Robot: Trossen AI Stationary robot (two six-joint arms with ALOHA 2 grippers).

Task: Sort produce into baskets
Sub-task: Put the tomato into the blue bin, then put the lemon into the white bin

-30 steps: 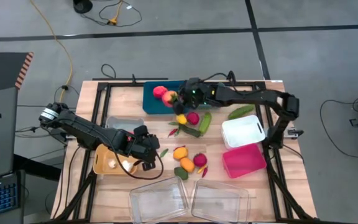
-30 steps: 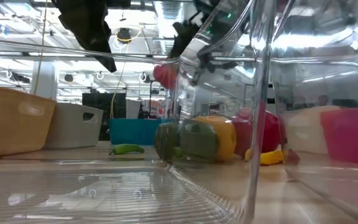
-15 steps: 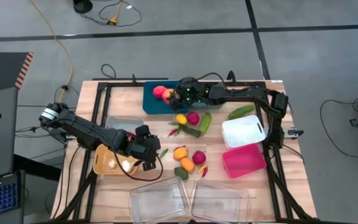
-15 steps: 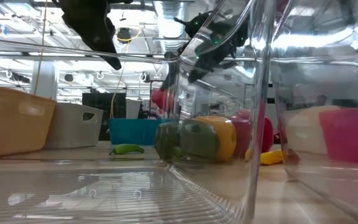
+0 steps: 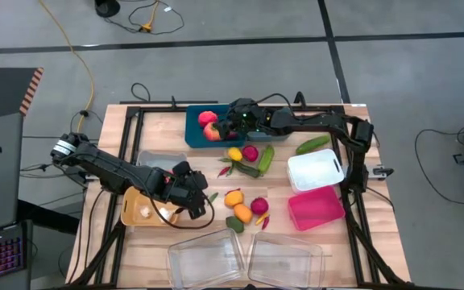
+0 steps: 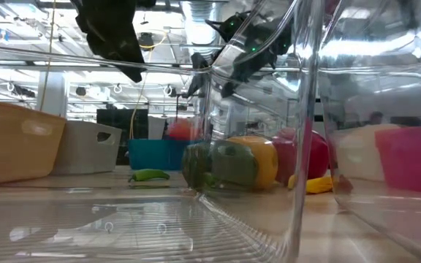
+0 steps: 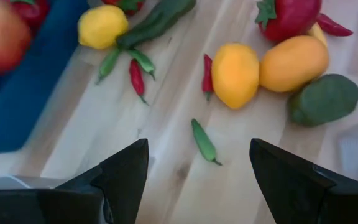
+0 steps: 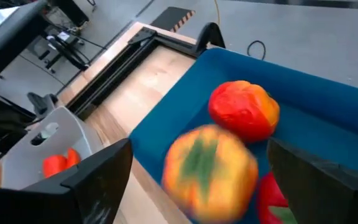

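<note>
My right gripper (image 5: 229, 126) hangs open over the teal bin (image 5: 196, 133) at the table's far side. An orange-red fruit with a green patch (image 8: 210, 171) shows blurred between and beyond its spread fingers, inside the bin and apart from them. It lies at bin height in the low view (image 6: 179, 130). Two more red fruits (image 8: 244, 111) lie on the bin's floor. My left gripper (image 5: 198, 201) is open and empty by the tan bin (image 5: 134, 213), above a small green chilli (image 7: 204, 142) on the wood.
Loose produce (image 5: 244, 205) lies in the table's middle: lemon, cucumbers, oranges, red fruits, chillies. A grey bin (image 5: 155, 160) is left of centre. White (image 5: 316, 170) and magenta (image 5: 316, 208) bins are on the right. Two clear trays (image 5: 208, 259) stand at the near edge.
My right gripper has gone a little lower over the teal bin. The orange-red fruit that was up at the gripper has dropped clear of it and come down into the bin.
</note>
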